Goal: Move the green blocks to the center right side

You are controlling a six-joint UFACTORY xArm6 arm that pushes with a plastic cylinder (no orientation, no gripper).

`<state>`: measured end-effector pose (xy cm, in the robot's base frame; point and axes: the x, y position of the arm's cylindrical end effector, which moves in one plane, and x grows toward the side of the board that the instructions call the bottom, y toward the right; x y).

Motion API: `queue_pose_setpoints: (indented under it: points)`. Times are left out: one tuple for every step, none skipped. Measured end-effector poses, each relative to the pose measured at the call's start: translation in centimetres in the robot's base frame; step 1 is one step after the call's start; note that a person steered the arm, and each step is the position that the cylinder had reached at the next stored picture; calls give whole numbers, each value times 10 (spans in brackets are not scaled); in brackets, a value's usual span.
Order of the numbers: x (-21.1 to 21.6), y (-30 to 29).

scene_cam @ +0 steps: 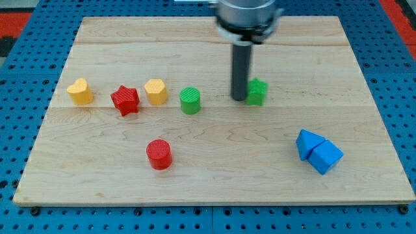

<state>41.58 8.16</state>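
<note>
A green cylinder [190, 101] stands near the middle of the wooden board [214, 188]. A second green block [258, 91], its shape partly hidden by the rod, sits to its right. My tip [240, 99] touches that block's left side. The rod comes down from the view's top centre.
A yellow heart-like block [80, 91] and a yellow hexagonal block [156, 91] flank a red star [125, 100] at the left. A red cylinder [158, 155] sits at the lower middle. Two blue blocks [318, 152] lie together at the lower right.
</note>
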Motion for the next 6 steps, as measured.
queue_pose_setpoints:
  points:
    - [-9,75]
    - [22,38]
    - [74,-83]
    - [46,-167]
    - [30,-101]
    - [9,-25]
